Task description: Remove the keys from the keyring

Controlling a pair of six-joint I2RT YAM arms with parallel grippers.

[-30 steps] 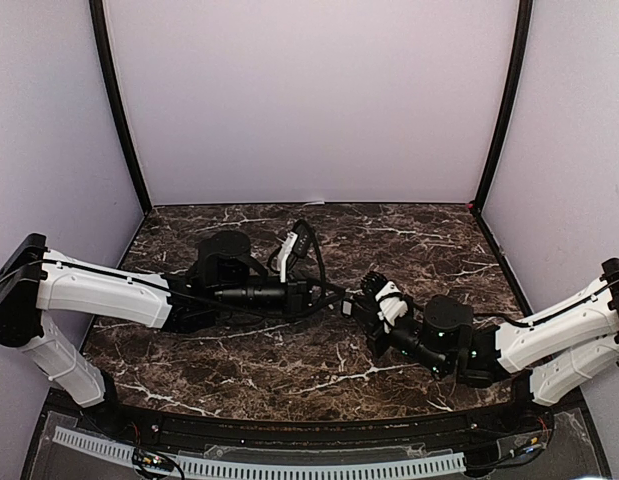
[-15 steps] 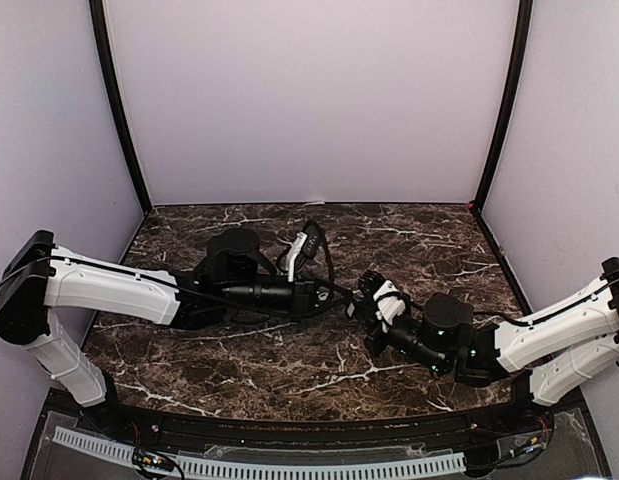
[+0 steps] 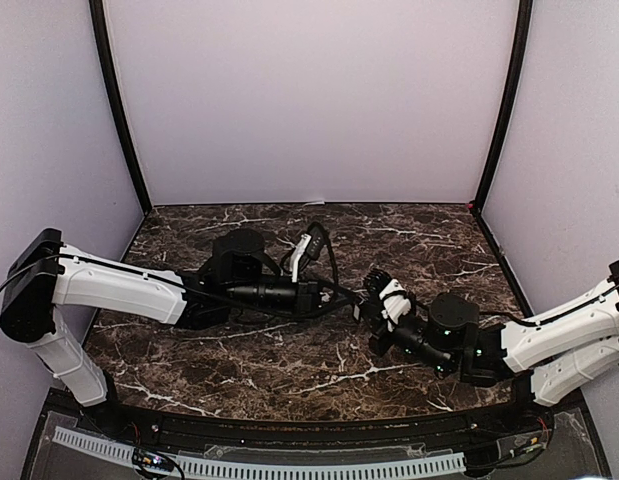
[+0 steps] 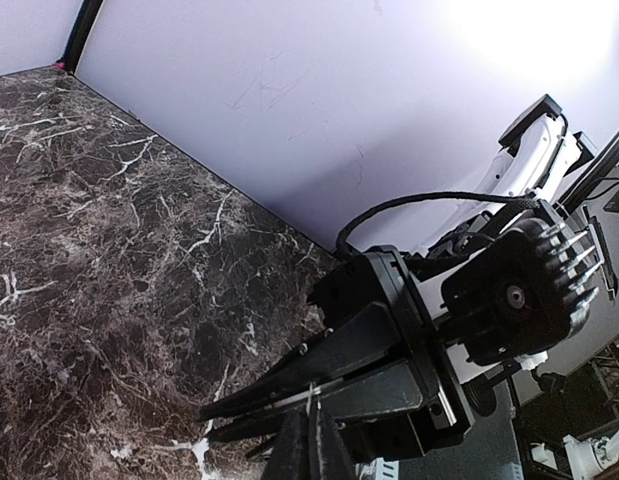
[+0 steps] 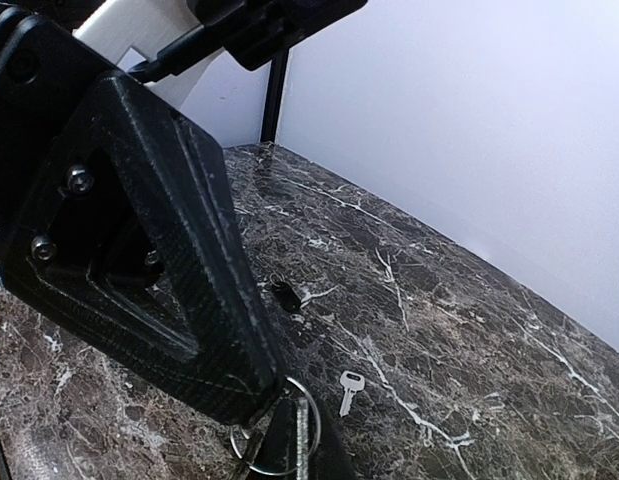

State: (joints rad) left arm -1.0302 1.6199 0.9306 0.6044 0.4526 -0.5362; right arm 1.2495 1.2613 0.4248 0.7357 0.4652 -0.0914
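- Top external view, left to centre: left gripper [image 3: 346,300] shifted only slightly rightward over the last second, now still; tip to tip with the right gripper [image 3: 369,305] near mid-table.
- Same view, right: right gripper hardly moved, well above the marble; meeting point little changed, not broken.
- Meaning for the task, as a judgement: both arms engaged on one small item, so a pull-apart or slide-off under way rather than a fresh approach; removal partly done, not finished.
- Left wrist view: left fingers [image 4: 294,452] drawn together to a point at a thin silvery sliver; key or ring, cannot tell. Dark fingers of the right gripper just beyond, nearly closed, with a bright line between them.
- Right wrist view: keyring [image 5: 289,435] pinched at the tips of the right gripper, wire loops showing just below the large finger [image 5: 139,250], seemingly held above the marble.
- Further right in that view: loose key [image 5: 349,390] flat on the table, apart from the ring; small dark piece [image 5: 284,293] beyond it, too small to identify.
- Containers: none in view; loose key lying directly on the table.
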